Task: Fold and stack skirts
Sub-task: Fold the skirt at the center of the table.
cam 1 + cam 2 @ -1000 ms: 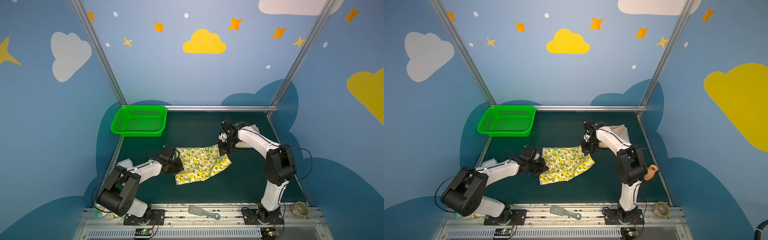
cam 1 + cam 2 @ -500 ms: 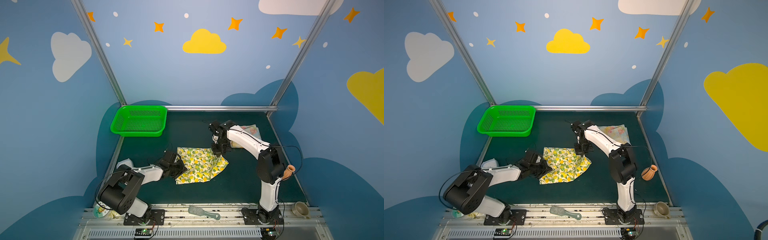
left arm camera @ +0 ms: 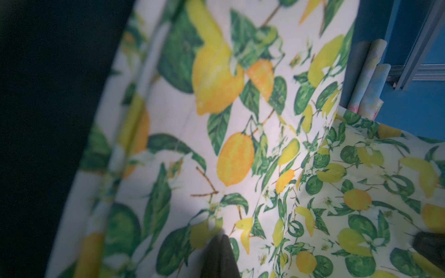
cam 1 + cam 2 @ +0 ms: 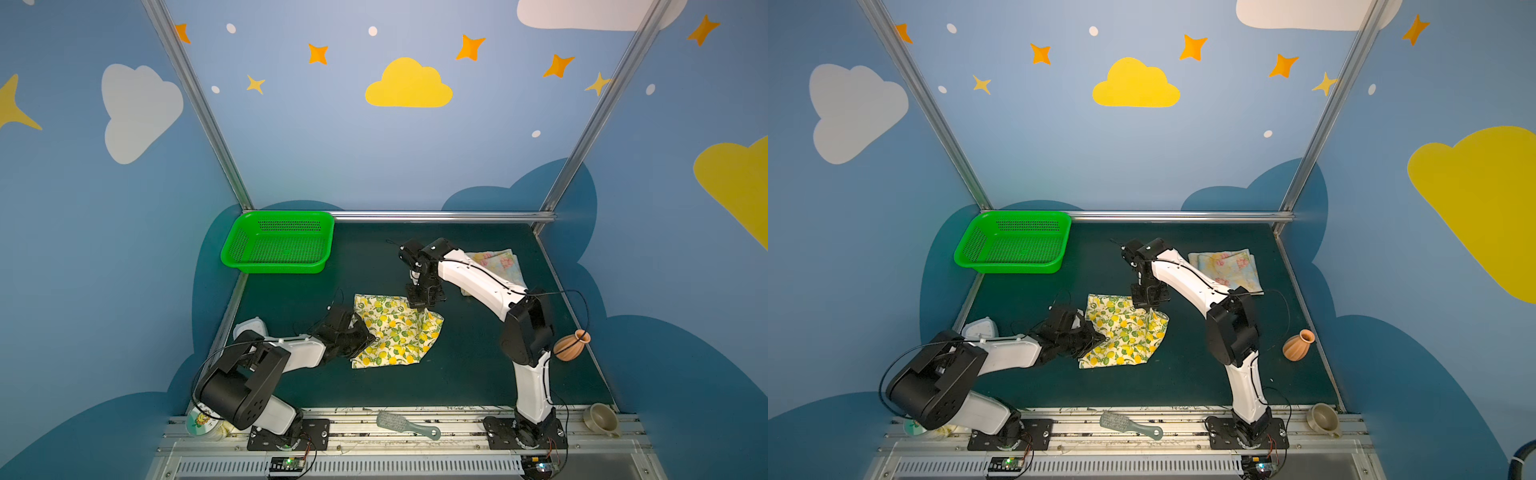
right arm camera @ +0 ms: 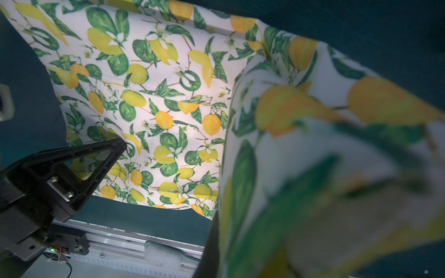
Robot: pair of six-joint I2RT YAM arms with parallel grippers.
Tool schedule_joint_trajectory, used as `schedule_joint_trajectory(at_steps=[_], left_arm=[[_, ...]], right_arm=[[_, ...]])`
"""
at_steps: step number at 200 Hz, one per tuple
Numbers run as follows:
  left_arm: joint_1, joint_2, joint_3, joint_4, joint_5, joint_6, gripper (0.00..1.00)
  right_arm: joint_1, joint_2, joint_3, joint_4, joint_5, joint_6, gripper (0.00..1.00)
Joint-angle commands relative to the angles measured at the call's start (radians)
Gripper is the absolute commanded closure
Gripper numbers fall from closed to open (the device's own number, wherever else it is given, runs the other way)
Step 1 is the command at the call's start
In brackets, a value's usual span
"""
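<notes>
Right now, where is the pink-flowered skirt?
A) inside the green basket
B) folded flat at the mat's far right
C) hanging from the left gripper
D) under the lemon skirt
B: the pink-flowered skirt lies folded flat at the far right of the mat, apart from the lemon skirt.

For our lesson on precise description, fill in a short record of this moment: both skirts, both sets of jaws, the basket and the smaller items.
lemon skirt: centre of the table, mostly flat, two edges pinched up
flowered skirt: folded, far right of the table
left jaws: shut on the lemon skirt's left edge
right jaws: shut on its far edge
basket: far left corner, no cloth in it
vase: near the table's right edge
brush, cup: on the front rail
</notes>
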State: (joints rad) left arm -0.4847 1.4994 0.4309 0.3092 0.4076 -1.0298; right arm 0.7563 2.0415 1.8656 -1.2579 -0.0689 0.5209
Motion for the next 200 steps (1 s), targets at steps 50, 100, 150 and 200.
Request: schedule_joint_trajectory(at_steps=[50,100,150,200], left_arm=[[-0.06,0.068,-0.035,-0.079,-0.097,-0.042,0.96],[-0.141,0.16,0.005,-0.002,-0.143,-0.133,0.96],[-0.305,0.294,0.086,0.08,-0.28,-0.278,0.96],[-0.338,0.375,0.103,0.169,-0.275,-0.329,0.96]], right_arm=[[-0.01,0.003,-0.005,0.038,-0.075,0.026,1.0],[-0.08,-0.038,-0.024,-0.003,-0.027,-0.045,1.0],[-0.117,-0.044,-0.036,-0.03,-0.015,-0.063,1.0],[-0.086,-0.041,-0.039,-0.014,-0.052,-0.001,1.0]])
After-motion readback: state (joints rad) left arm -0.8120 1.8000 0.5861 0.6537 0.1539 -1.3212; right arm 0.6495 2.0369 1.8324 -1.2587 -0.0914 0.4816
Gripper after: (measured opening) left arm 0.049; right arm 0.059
